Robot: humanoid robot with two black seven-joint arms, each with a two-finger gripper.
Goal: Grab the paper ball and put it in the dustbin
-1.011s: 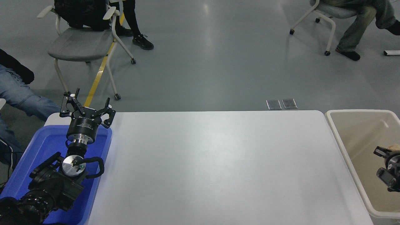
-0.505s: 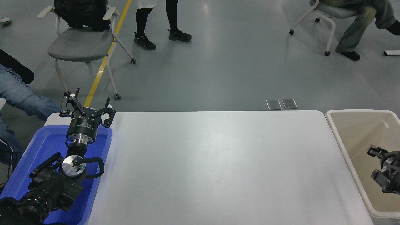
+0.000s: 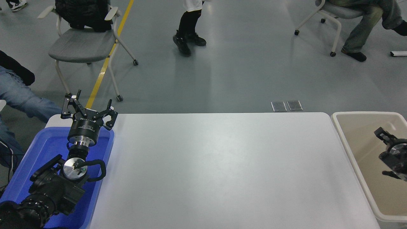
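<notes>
The paper ball cannot be made out anywhere in the head view. The dustbin (image 3: 349, 140) stands at the desk's (image 3: 222, 165) right end, its long axis running away from the camera, beige inside. The right pincer (image 3: 386, 136) hangs over the bin's interior at the picture's right edge; whether it is open or closed cannot be told. The left pincer (image 3: 89, 109) is parked, spread open and empty, above the blue tray (image 3: 101, 165).
</notes>
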